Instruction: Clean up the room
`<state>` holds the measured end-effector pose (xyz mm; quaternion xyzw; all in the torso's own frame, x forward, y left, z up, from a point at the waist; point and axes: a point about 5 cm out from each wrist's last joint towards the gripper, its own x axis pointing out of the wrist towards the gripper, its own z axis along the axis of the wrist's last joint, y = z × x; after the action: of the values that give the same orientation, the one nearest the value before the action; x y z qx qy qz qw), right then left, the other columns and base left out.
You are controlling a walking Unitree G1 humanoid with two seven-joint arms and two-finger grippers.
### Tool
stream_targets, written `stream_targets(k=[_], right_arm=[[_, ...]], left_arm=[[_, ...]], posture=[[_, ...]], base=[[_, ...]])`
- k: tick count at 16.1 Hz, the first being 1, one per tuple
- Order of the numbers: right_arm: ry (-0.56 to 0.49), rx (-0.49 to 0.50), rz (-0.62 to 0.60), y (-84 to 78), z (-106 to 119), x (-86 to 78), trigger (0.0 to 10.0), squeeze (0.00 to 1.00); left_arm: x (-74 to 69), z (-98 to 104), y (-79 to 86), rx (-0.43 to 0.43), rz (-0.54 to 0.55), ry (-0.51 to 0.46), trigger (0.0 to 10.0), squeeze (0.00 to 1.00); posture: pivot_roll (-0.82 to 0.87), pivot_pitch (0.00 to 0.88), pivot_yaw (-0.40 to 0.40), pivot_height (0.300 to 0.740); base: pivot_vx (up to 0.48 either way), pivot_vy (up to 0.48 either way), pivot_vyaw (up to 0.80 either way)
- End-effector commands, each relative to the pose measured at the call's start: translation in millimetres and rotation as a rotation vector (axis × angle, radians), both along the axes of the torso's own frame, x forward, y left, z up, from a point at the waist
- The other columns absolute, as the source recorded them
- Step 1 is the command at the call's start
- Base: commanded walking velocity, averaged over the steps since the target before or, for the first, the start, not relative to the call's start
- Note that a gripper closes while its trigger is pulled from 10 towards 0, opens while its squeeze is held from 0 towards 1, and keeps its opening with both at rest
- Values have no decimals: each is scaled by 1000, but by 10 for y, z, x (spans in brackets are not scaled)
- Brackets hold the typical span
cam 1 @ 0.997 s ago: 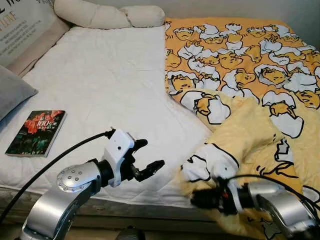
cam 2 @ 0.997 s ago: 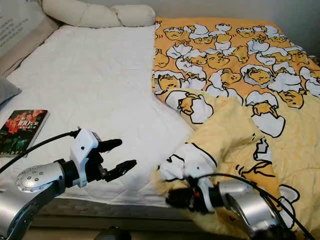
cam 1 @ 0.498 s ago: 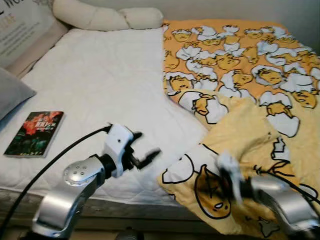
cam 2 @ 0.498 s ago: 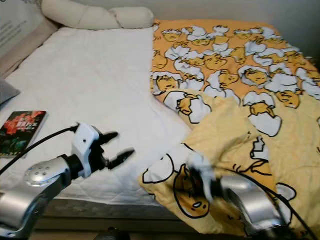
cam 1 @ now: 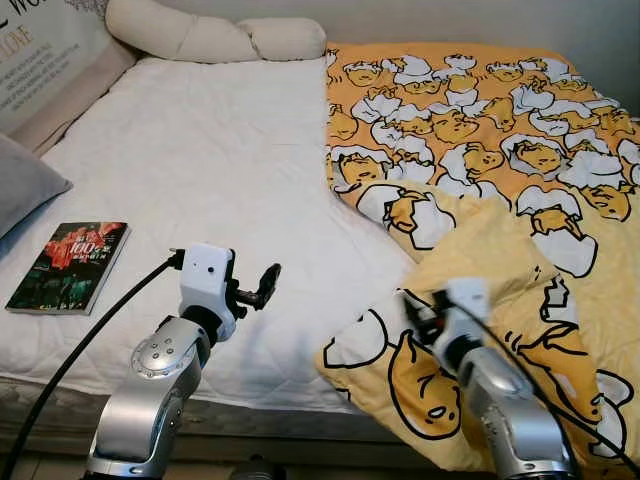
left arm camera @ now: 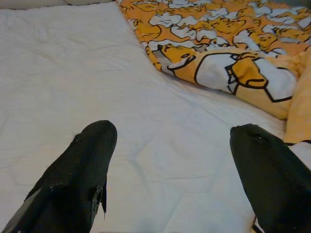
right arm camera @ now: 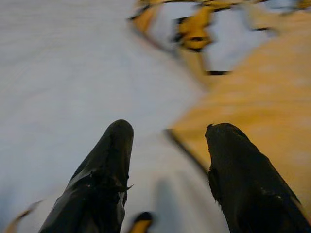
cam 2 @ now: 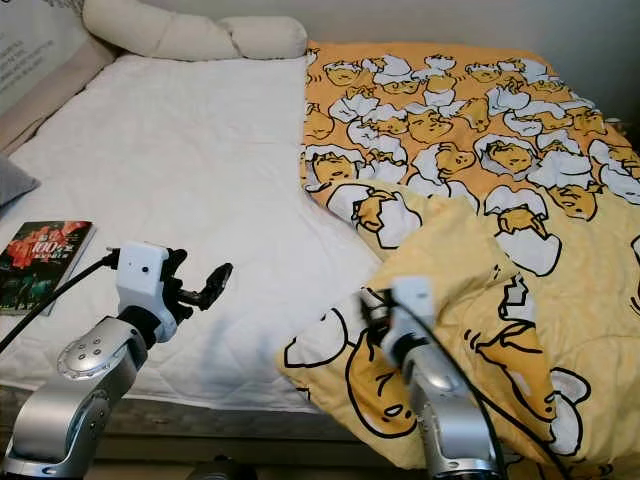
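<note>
A yellow-orange duvet (cam 1: 500, 160) printed with cartoon eggs covers the right half of the bed; its near corner (cam 1: 400, 350) lies folded back and spread by the front edge. My right gripper (cam 1: 413, 306) hovers open just above that corner, and its wrist view shows nothing between the black fingers (right arm camera: 104, 165). Over the bare white mattress (cam 1: 200, 160), left of the duvet edge, my left gripper (cam 1: 262, 284) is open and points toward the duvet (left arm camera: 233, 68). A book (cam 1: 70, 265) with a dark red cover lies flat near the left front of the bed.
Two cream pillows (cam 1: 215, 35) lie at the head of the bed. At the left edge sits a grey cushion (cam 1: 25, 185), with a printed cushion (cam 1: 45, 50) behind it. Black cables trail from both arms. The bed's front edge (cam 1: 280, 400) runs just below the grippers.
The right gripper has let go of the duvet corner, which now lies spread further left, and has risen above it. The left gripper has turned to point forward.
</note>
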<state>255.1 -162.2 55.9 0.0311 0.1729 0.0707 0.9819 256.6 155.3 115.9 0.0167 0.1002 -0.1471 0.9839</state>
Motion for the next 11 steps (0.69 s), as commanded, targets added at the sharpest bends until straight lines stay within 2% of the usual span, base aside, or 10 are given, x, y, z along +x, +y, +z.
stream_targets(k=[1,4,8,11], right_arm=[[-17,-43,-56,-58,7,-50,10000,0],[-24,-47,-103,-88,10,-108,10000,0],[-31,-67,-111,-67,7,-100,10000,0],[-32,-129,-91,-33,34,-62,10000,0]], left_arm=[[7,-26,6,19,14,-2,10000,0],[24,-53,-32,28,-14,5,10000,0],[43,-48,-35,52,-26,-2,10000,0],[36,-51,-34,59,-37,-8,10000,0]], posture=[[15,0,27,740],[-4,0,46,740],[-1,0,49,740],[1,0,45,740]], base=[[0,0,0],[0,0,0],[0,0,0],[0,0,0]])
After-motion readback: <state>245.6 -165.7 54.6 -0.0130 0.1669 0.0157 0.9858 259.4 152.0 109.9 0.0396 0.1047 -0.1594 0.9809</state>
